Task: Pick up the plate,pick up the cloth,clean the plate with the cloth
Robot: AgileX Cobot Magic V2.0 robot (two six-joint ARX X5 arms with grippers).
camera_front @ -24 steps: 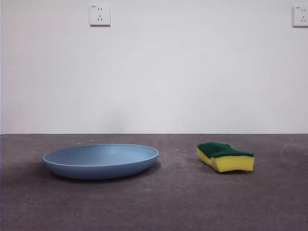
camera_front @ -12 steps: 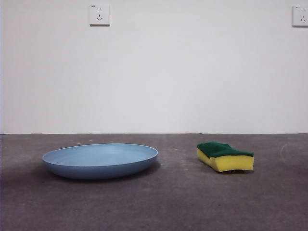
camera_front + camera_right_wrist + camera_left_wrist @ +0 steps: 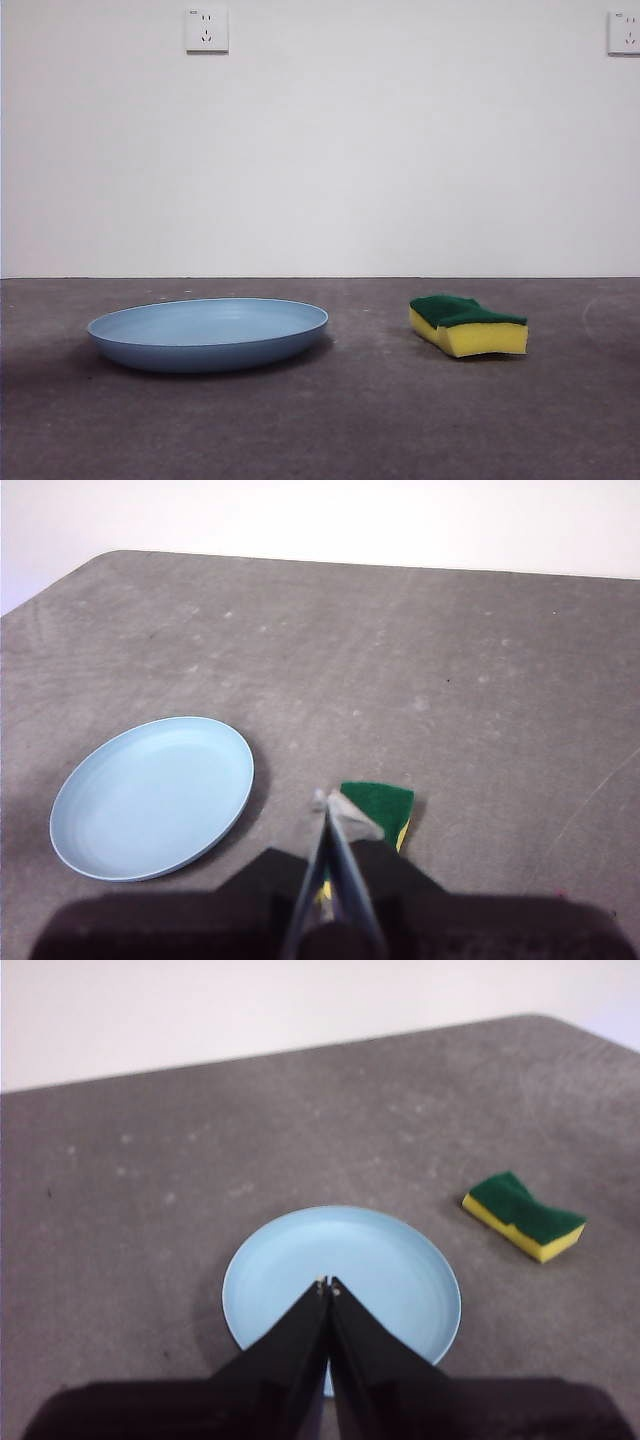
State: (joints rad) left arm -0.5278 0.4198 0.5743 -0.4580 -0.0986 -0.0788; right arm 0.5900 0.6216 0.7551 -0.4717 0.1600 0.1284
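The light-blue plate (image 3: pixel 208 333) lies flat on the grey table, left of centre in the front view. To its right rests the cloth (image 3: pixel 467 324), a wavy yellow sponge with a dark green top. Neither arm appears in the front view. In the left wrist view my left gripper (image 3: pixel 328 1285) is held high on the near side of the plate (image 3: pixel 380 1265), shut and holding nothing, with the cloth (image 3: pixel 524 1215) off to one side. My right gripper (image 3: pixel 328 800) is likewise shut and empty, high on the near side of the cloth (image 3: pixel 378 802), with the plate (image 3: pixel 152 795) beside it.
A white wall (image 3: pixel 320 150) with two power sockets (image 3: pixel 207 30) stands behind the table. The table's far corners show in the wrist views (image 3: pixel 540 1020).
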